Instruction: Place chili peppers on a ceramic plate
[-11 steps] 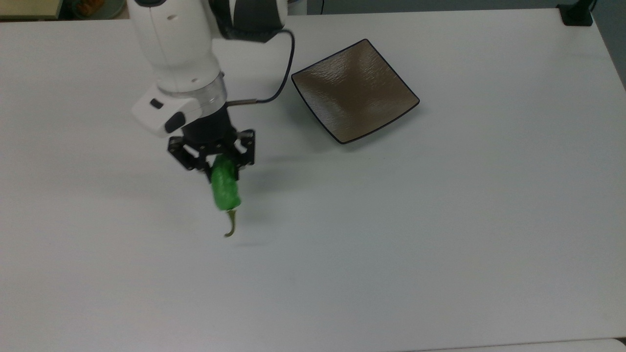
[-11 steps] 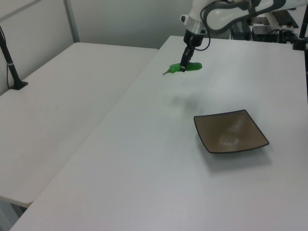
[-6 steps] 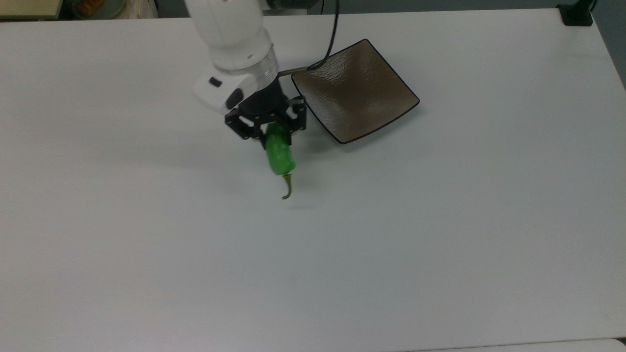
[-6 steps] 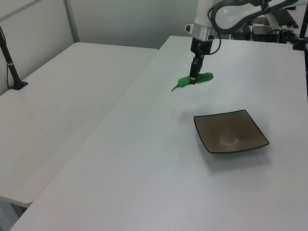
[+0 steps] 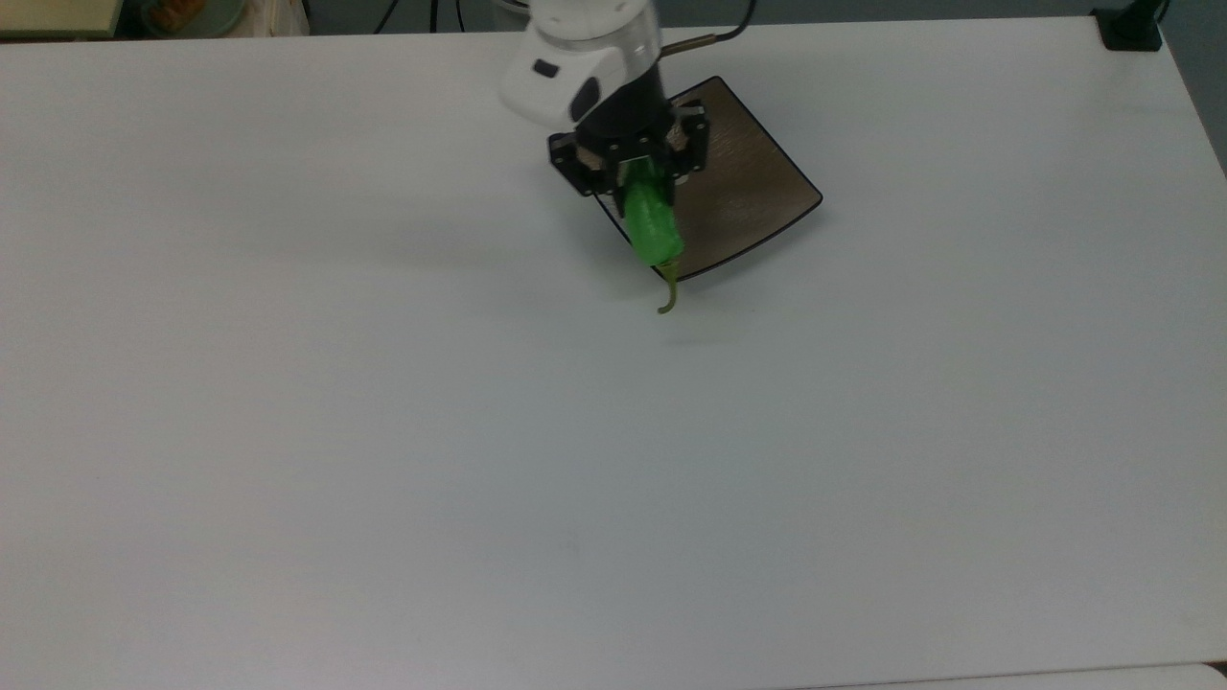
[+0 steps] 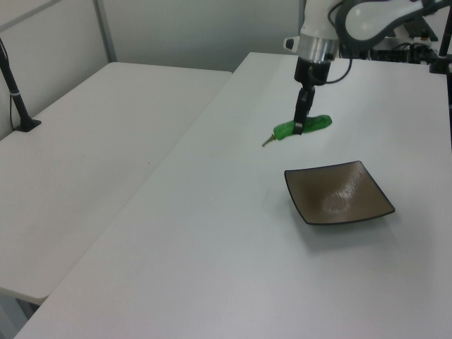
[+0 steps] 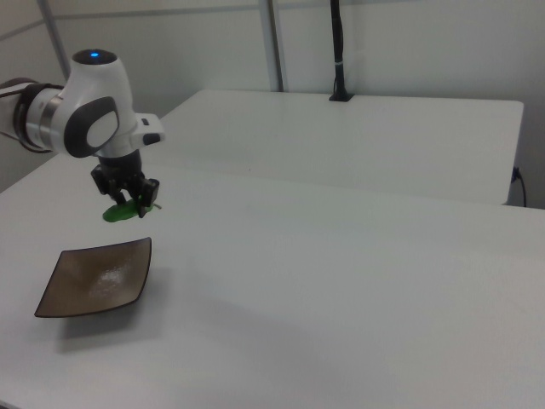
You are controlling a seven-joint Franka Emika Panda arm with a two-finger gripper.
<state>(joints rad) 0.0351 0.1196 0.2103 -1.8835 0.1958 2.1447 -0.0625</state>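
My gripper [image 5: 639,175] [image 6: 299,128] [image 7: 129,201] is shut on the green chili pepper [image 5: 652,223] [image 6: 304,127] [image 7: 119,211] and holds it lying level in the air. Its curved stem [image 5: 668,292] points toward the bottom of the top view. The square brown ceramic plate [image 5: 748,192] [image 6: 339,192] [image 7: 98,274] lies flat on the white table with nothing on it. In the top view the pepper hangs over the plate's left edge, and my wrist hides the plate's upper left part. In the left view the pepper floats above and beyond the plate's far left corner.
The white table [image 5: 613,431] stretches wide around the plate. A second white table [image 6: 92,148] [image 7: 358,136] adjoins it. Black posts stand on it [image 6: 15,92] [image 7: 339,51], and a black clamp [image 5: 1131,27] sits at the top view's upper right corner.
The arm has carried the pepper from the open table in the top view's left centre rightward and upward, until it overlaps the plate's left edge. The grip stayed shut.
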